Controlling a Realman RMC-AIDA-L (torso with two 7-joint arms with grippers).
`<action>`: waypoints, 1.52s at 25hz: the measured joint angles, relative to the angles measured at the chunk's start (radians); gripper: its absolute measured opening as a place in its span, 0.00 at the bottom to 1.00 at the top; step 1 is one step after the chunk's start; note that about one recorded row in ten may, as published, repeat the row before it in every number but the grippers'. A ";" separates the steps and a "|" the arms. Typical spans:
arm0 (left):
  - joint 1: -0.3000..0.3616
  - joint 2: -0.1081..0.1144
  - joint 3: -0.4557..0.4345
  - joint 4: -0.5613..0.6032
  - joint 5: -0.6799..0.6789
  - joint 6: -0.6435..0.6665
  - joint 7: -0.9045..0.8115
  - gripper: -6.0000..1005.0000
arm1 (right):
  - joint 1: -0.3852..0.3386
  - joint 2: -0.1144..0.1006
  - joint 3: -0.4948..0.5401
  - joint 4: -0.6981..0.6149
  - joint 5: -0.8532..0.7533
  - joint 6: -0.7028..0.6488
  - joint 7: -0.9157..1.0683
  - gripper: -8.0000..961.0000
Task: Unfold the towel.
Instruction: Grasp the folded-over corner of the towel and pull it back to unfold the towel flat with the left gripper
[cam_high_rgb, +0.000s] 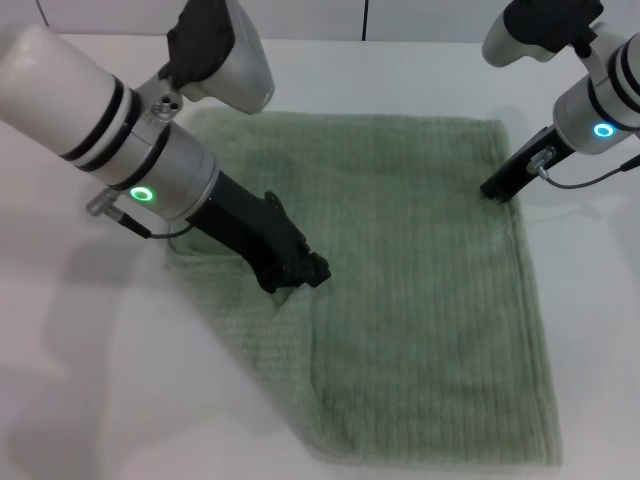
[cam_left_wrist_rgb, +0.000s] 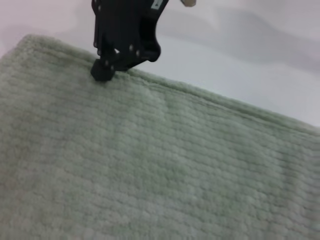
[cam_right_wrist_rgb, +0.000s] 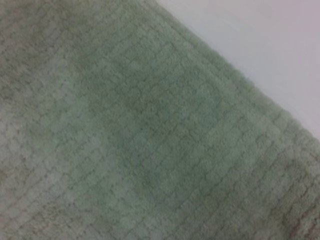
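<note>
We see the towel (cam_high_rgb: 420, 300) lying on the white table (cam_high_rgb: 90, 400), spread over most of the middle, its far edge straight and its right edge running down toward us. Along the towel's left side the near corner is folded over on top as a slanted flap, so the cloth is doubled there.

On the towel's left part, our left gripper (cam_high_rgb: 300, 272) reaches in low from the left edge and holds the cloth a little above the table by the flap's corner. A small ridge of fabric bunches at its tip, and it seems closed on that ridge, pinching the upper layer's edge.

At the towel's far right corner, our right gripper (cam_high_rgb: 497, 190) comes down onto the hem, touching it right by the corner. In the left wrist view the same gripper (cam_left_wrist_rgb: 102, 72) sits on the towel's edge, its tips together on the hem.

The right wrist view shows only ribbed cloth and a strip of table beside the hem.
</note>
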 joint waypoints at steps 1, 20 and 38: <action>0.005 0.000 -0.024 0.015 0.003 0.029 0.002 0.05 | 0.001 0.001 0.000 0.000 -0.005 0.000 0.000 0.01; 0.043 0.046 -0.185 0.057 0.015 0.182 0.019 0.05 | 0.005 0.003 0.000 0.000 -0.007 0.000 -0.010 0.01; 0.054 0.055 -0.236 0.081 0.026 0.290 -0.001 0.05 | 0.006 0.003 0.000 0.006 -0.007 -0.001 -0.011 0.01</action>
